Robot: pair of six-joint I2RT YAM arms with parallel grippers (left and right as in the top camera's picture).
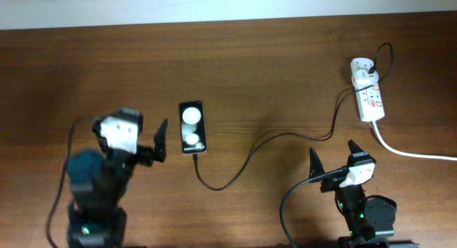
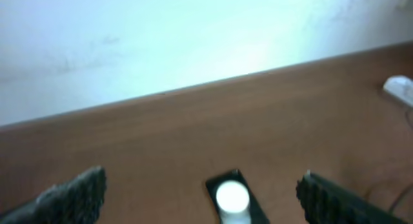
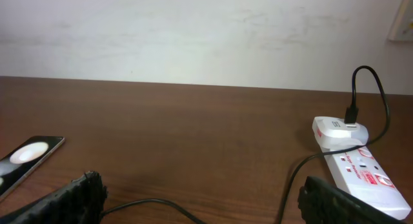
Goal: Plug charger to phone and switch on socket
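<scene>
Left gripper (image 1: 161,139), jaws spread wide, sits just left of the phone (image 1: 193,126), which lies lengthwise front-to-back, charger (image 1: 214,187) tip at its near end (right gripper (image 1: 334,156), also open, is way farther off).

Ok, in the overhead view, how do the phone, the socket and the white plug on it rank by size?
Largest, tied: phone and socket. They look about alike in length and width, so I won't rank one above the other.
Smallest: white plug on the socket's far end, clearly smaller than both.
</scene>
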